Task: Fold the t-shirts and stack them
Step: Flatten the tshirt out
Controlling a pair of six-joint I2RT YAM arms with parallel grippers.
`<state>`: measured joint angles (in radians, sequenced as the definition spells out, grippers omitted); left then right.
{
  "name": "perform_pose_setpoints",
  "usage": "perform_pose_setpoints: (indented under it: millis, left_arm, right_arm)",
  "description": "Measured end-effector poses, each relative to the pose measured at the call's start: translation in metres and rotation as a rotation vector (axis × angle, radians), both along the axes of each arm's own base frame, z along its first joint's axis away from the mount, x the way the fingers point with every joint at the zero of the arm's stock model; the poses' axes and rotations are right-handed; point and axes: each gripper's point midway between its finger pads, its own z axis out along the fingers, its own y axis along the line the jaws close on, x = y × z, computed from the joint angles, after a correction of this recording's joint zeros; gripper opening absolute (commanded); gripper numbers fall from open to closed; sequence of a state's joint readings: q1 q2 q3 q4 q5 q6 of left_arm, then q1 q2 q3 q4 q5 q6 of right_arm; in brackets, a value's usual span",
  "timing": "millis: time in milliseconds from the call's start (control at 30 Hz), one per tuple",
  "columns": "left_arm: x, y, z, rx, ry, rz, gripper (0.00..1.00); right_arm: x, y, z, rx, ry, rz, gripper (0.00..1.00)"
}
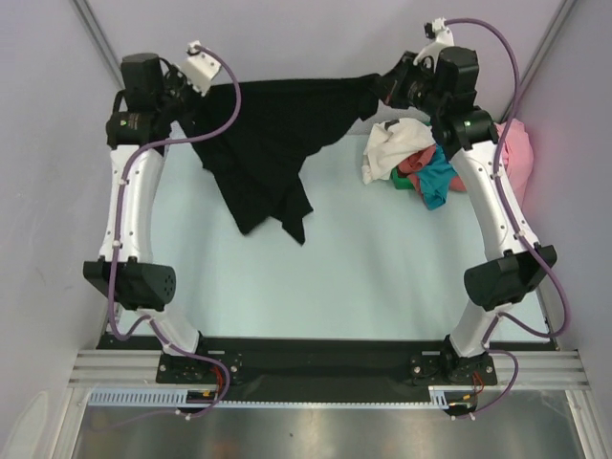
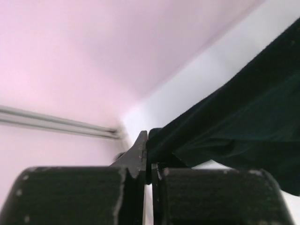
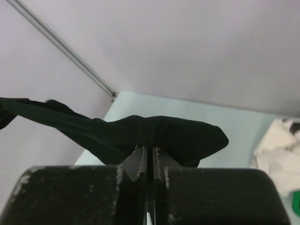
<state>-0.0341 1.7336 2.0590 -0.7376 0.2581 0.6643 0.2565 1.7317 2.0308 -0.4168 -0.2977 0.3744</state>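
Note:
The black t-shirt (image 1: 273,143) hangs stretched between both grippers above the far end of the table, its lower part trailing down toward the middle. My left gripper (image 1: 194,98) is shut on its left edge; in the left wrist view the cloth (image 2: 225,126) runs out to the right from the gripper (image 2: 147,150). My right gripper (image 1: 382,88) is shut on its right edge; the bunched cloth (image 3: 154,131) sits over the gripper (image 3: 151,152). The starburst print is hidden. A heap of white (image 1: 394,143), red (image 1: 418,163), teal (image 1: 438,182) and pink (image 1: 516,148) shirts lies at far right.
The pale table surface (image 1: 335,277) lies between the arms. Grey walls close in on the left, right and far sides. A black base strip (image 1: 316,368) and metal rail run along the near edge.

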Motion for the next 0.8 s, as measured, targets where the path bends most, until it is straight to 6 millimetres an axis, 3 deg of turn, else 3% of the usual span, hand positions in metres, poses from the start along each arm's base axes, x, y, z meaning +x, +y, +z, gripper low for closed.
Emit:
perform_pose_setpoints:
  millis: [67, 100, 200, 267, 333, 467, 633, 733, 800]
  left_arm:
    - [-0.004, 0.008, 0.041, 0.037, -0.091, 0.032, 0.0]
    - [-0.006, 0.009, 0.052, 0.05, -0.117, 0.041, 0.0]
    - [-0.011, 0.015, 0.065, 0.111, -0.151, 0.061, 0.01]
    - [-0.012, 0.019, 0.051, 0.15, -0.118, 0.062, 0.01]
    - [-0.015, 0.02, 0.027, 0.174, -0.06, 0.053, 0.0]
    - [-0.029, 0.022, -0.031, 0.209, 0.102, 0.03, 0.0]
    - [-0.046, 0.022, -0.049, 0.229, 0.178, 0.011, 0.07]
    - [-0.077, 0.01, -0.075, 0.233, 0.242, -0.063, 0.15]
    - [-0.105, -0.004, -0.111, 0.24, 0.334, -0.125, 0.16]
  right_arm:
    - [0.007, 0.004, 0.019, 0.016, -0.048, 0.005, 0.0]
    - [0.008, 0.004, 0.027, 0.021, -0.067, 0.006, 0.0]
    - [0.005, 0.004, 0.048, 0.036, -0.119, 0.011, 0.0]
    - [0.001, 0.005, 0.054, 0.041, -0.138, 0.019, 0.0]
    - [-0.001, 0.005, 0.045, 0.037, -0.12, 0.024, 0.0]
    - [-0.009, 0.004, -0.009, 0.007, 0.009, 0.026, 0.0]
    - [-0.014, 0.002, -0.05, -0.021, 0.114, 0.023, 0.0]
    - [-0.033, -0.006, -0.08, -0.038, 0.179, 0.011, 0.0]
    - [-0.048, -0.015, -0.106, -0.048, 0.24, -0.015, 0.0]
